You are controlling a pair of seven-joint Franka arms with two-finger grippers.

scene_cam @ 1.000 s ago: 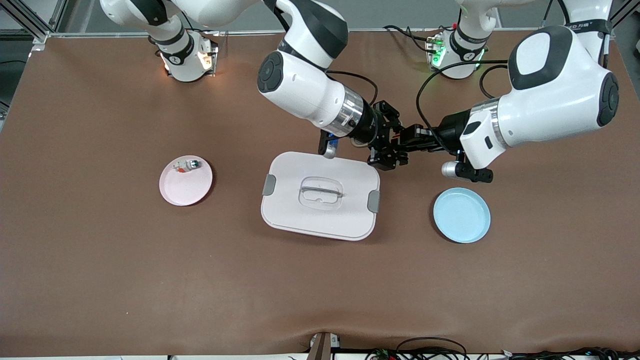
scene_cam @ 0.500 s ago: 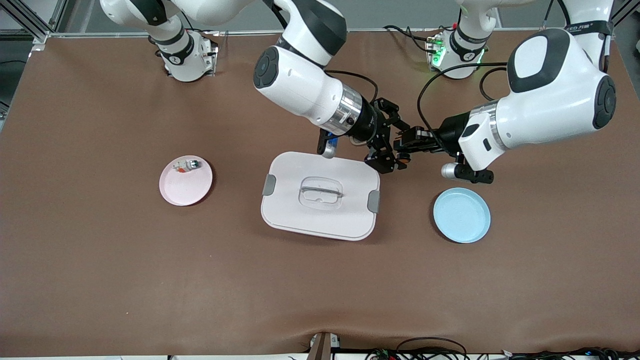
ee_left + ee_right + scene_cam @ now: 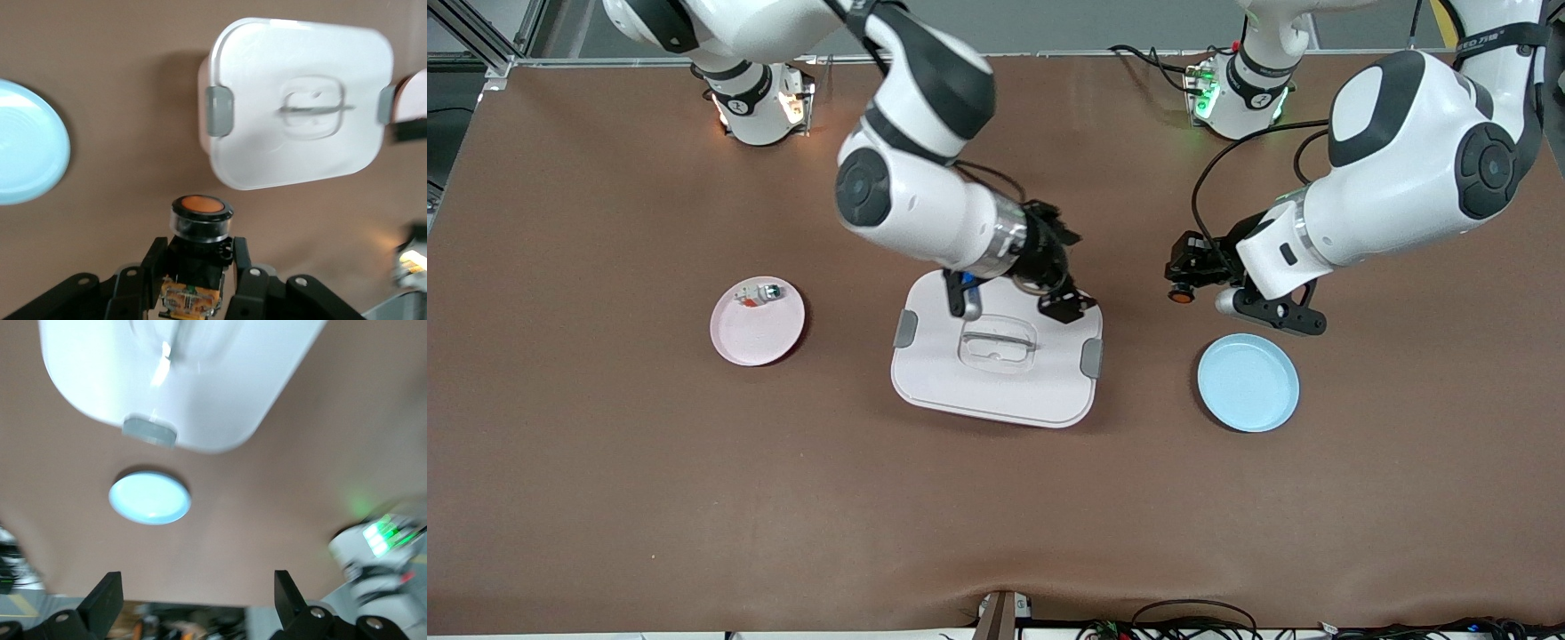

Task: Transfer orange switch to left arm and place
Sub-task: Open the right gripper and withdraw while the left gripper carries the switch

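While our left gripper [image 3: 1181,277] clamps the orange switch [image 3: 200,217] above the table between box [image 3: 996,373] and blue plate [image 3: 1248,383], our right gripper [image 3: 1054,276] hangs over the box. Its jaws stand wide apart, apparently holding nothing.

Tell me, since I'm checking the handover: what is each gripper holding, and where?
Left gripper clamps the orange switch by its black body. Right gripper is open, empty.

No text, label or number can be read anywhere.

Bright, even overhead light; soft shadows; right wrist view motion-blurred, glare on the box [image 3: 200,380].
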